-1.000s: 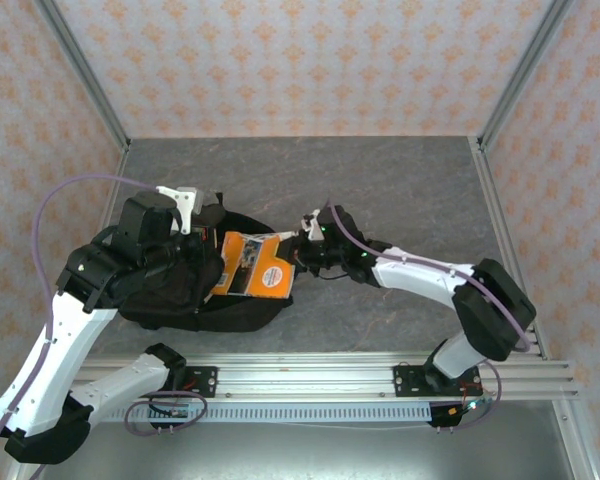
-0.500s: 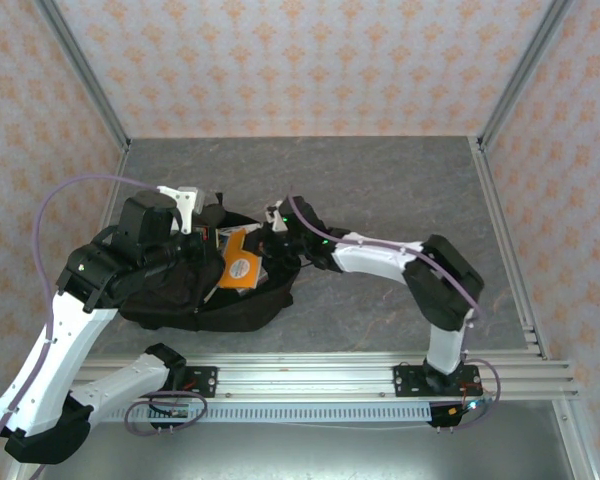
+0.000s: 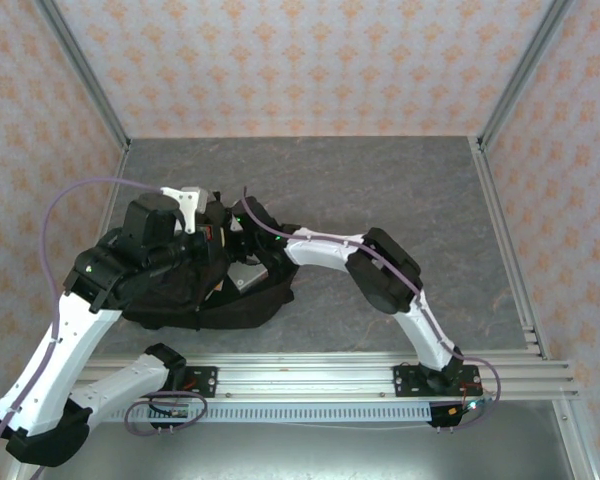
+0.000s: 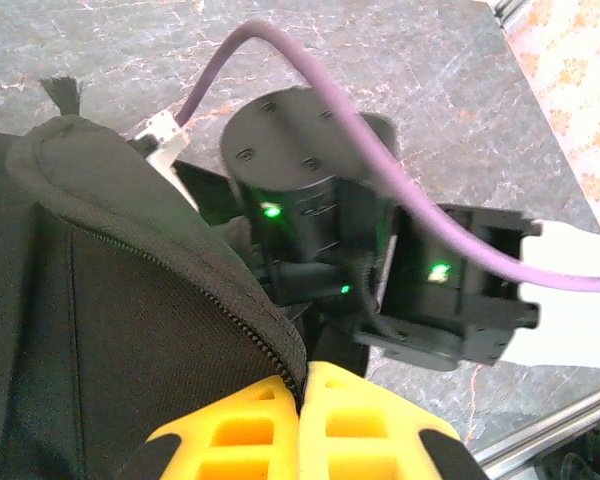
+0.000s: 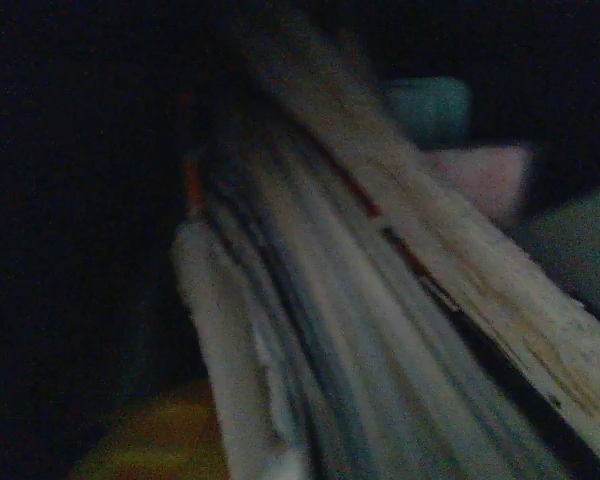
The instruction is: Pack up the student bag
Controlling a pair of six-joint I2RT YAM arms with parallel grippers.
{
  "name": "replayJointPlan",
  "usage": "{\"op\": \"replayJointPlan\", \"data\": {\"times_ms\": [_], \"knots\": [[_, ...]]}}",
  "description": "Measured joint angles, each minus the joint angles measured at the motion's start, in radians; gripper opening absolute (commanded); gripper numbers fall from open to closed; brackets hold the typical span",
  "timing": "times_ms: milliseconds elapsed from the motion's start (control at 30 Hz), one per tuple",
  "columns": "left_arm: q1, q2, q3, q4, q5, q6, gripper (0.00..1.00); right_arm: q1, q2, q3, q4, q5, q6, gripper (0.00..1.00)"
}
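The black student bag [image 3: 242, 308] lies at the left of the table with its mouth facing right. My left gripper [image 4: 302, 385] is shut on the zippered edge of the bag's opening [image 4: 230, 290] and holds it raised. My right gripper [image 3: 238, 232] is pushed into the bag's mouth, its wrist [image 4: 300, 200] just outside the opening. Inside, in the dark right wrist view, the book [image 5: 360, 330] runs from the jaws into the bag with its page edges showing, beside one yellow finger [image 5: 150, 440]. A pale strip of the book [image 3: 244, 278] shows at the bag's mouth.
Deeper in the bag lie a teal item [image 5: 432, 110] and a pinkish one [image 5: 480, 170]. The grey table [image 3: 400, 180] is bounded by patterned walls and metal posts. The mounting rail [image 3: 310, 380] runs along the near edge.
My right gripper has carried the orange book leftward from outside the bag into its opening, so the orange cover has gone out of sight. The left gripper has kept hold of the bag's edge.
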State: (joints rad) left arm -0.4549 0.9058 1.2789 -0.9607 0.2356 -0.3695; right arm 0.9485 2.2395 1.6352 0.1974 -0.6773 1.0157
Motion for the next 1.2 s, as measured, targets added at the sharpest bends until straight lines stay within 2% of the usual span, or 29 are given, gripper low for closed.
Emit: {"op": "replayJointPlan", "data": {"times_ms": [67, 167, 233, 433, 567, 767, 900, 1033, 1200], "knots": [[0.004, 0.002, -0.006, 0.012, 0.000, -0.007, 0.00, 0.000, 0.015, 0.003, 0.008, 0.000, -0.001, 0.72], [0.006, 0.002, -0.007, 0.038, -0.004, -0.020, 0.00, 0.002, -0.013, 0.003, -0.003, 0.006, -0.031, 0.93], [0.006, 0.000, -0.008, 0.048, -0.007, -0.025, 0.00, 0.004, -0.056, -0.029, -0.033, 0.028, -0.072, 0.99], [0.019, -0.013, -0.042, 0.061, -0.013, -0.034, 0.00, -0.008, -0.277, -0.213, -0.190, 0.128, -0.186, 1.00], [0.023, -0.023, -0.071, 0.072, -0.011, -0.052, 0.00, -0.037, -0.413, -0.308, -0.245, 0.185, -0.232, 0.94], [0.023, -0.024, -0.121, 0.121, 0.028, -0.076, 0.00, -0.095, -0.607, -0.464, -0.283, 0.289, -0.278, 0.90], [0.015, 0.005, -0.182, 0.172, 0.066, -0.098, 0.00, -0.107, -0.720, -0.505, -0.383, 0.447, -0.316, 0.89], [-0.040, 0.072, -0.247, 0.231, 0.076, -0.122, 0.00, -0.117, -0.830, -0.533, -0.460, 0.621, -0.342, 0.90], [-0.101, 0.159, -0.330, 0.319, 0.097, -0.164, 0.00, -0.151, -0.930, -0.584, -0.517, 0.744, -0.349, 0.90]]}}
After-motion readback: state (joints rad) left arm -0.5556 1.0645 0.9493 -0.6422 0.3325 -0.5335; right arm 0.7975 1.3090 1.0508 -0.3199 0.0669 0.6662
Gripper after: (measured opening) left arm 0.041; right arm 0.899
